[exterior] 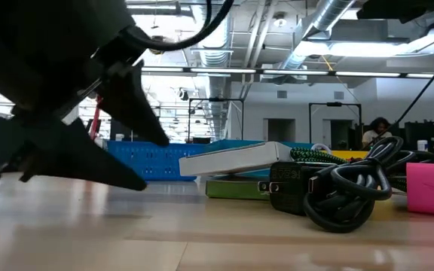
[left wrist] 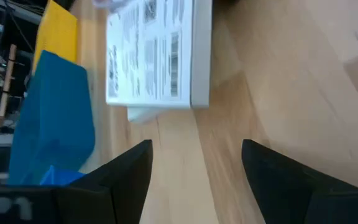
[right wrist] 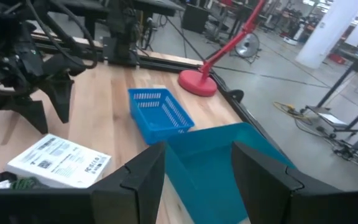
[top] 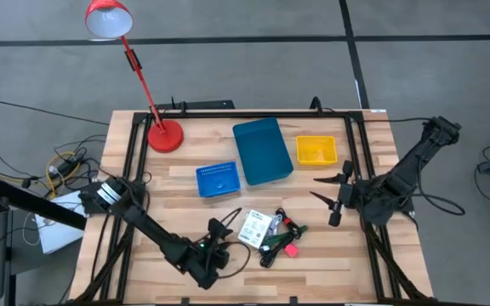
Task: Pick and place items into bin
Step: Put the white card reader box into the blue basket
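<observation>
A white printed flat packet lies on the table's near middle, one side propped on a green piece; it also shows in the left wrist view and right wrist view. Right of it sit black coiled cables with red accents, a green braided cord and a pink bit. My left gripper stands open just left of the packet, low over the table, touching nothing. My right gripper hangs open over the right side, near the yellow bin.
A large teal bin stands in the far middle, a small blue basket to its left and a small yellow bin to its right. A red desk lamp's base sits at the far left. Bare wood lies along the near edge.
</observation>
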You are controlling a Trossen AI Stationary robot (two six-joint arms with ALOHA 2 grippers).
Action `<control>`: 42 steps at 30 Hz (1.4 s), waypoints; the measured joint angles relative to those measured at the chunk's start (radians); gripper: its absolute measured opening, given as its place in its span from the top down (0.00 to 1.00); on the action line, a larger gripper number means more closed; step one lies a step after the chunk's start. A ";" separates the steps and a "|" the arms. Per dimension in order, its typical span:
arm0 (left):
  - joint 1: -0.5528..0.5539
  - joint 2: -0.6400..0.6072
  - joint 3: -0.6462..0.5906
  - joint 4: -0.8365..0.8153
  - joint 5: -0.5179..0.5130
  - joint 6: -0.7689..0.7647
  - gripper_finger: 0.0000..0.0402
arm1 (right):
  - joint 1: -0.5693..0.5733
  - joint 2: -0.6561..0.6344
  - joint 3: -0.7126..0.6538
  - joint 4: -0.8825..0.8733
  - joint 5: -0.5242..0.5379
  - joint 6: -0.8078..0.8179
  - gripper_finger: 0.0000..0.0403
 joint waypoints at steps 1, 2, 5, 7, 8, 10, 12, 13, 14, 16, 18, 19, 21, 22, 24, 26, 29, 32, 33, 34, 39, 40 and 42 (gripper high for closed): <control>0.000 0.016 0.018 -0.007 -0.003 0.001 0.41 | 0.004 0.000 0.000 -0.004 0.000 0.002 0.56; 0.000 0.027 0.032 -0.013 -0.005 0.000 0.41 | 0.008 0.000 0.000 -0.007 0.000 0.005 0.56; -0.001 0.048 0.058 -0.035 -0.019 0.000 0.41 | 0.013 0.000 0.000 -0.007 0.000 0.006 0.56; 0.000 0.050 0.068 -0.039 -0.044 -0.004 0.41 | 0.012 0.000 0.000 -0.007 0.000 0.006 0.56; -0.001 0.051 0.070 -0.039 -0.053 -0.004 0.41 | 0.012 0.000 0.000 -0.007 0.000 0.006 0.56; -0.001 0.051 0.070 -0.037 -0.055 -0.005 0.41 | 0.012 0.000 0.000 -0.008 0.000 0.006 0.56; 0.000 0.052 0.070 -0.038 -0.055 -0.005 0.41 | 0.012 0.000 0.000 -0.008 0.000 0.007 0.56; 0.000 0.052 0.070 -0.037 -0.055 -0.005 0.41 | 0.012 0.000 0.000 -0.008 0.000 0.007 0.56; 0.000 0.052 0.070 -0.037 -0.054 -0.004 0.41 | 0.012 0.000 0.000 -0.008 0.000 0.007 0.56; 0.003 0.052 0.069 -0.036 -0.043 0.005 0.41 | 0.012 0.000 0.000 -0.009 0.000 0.007 0.56; 0.008 0.052 0.069 -0.032 -0.020 0.031 0.41 | 0.012 0.000 0.000 -0.009 0.000 0.007 0.56; 0.012 0.053 0.069 -0.029 -0.004 0.047 0.41 | 0.012 0.000 0.000 -0.009 0.000 0.008 0.56; 0.021 0.053 0.069 -0.019 0.031 0.075 0.41 | 0.012 0.000 0.000 -0.009 0.000 0.008 0.56; 0.026 0.053 0.068 -0.013 0.046 0.084 0.41 | 0.012 0.000 0.000 -0.009 0.000 0.008 0.56; 0.033 0.054 0.068 0.000 0.059 0.095 0.41 | 0.012 0.000 0.000 -0.009 0.000 0.008 0.56; 0.037 0.054 0.068 0.011 0.059 0.109 0.41 | 0.012 0.000 0.000 -0.008 0.000 0.008 0.56; 0.039 0.054 0.068 0.011 0.063 0.125 0.41 | 0.012 0.000 0.000 -0.009 -0.001 0.008 0.56; 0.039 0.054 0.068 0.011 0.062 0.132 0.41 | 0.012 0.000 0.000 -0.008 -0.001 0.008 0.56; 0.041 0.054 0.068 0.011 0.061 0.132 0.41 | 0.012 0.000 0.000 -0.008 -0.001 0.008 0.56; 0.042 0.054 0.068 0.011 0.061 0.132 0.41 | 0.012 0.000 0.000 -0.008 -0.001 0.008 0.56; 0.060 0.054 0.068 0.011 0.043 0.133 0.41 | 0.012 0.000 0.000 -0.008 -0.001 0.008 0.56; 0.062 0.054 0.068 0.011 0.041 0.133 0.41 | 0.012 0.000 0.000 -0.008 -0.001 0.008 0.56; 0.067 0.054 0.067 0.011 0.041 0.134 0.41 | 0.012 0.000 0.000 -0.008 -0.001 0.008 0.56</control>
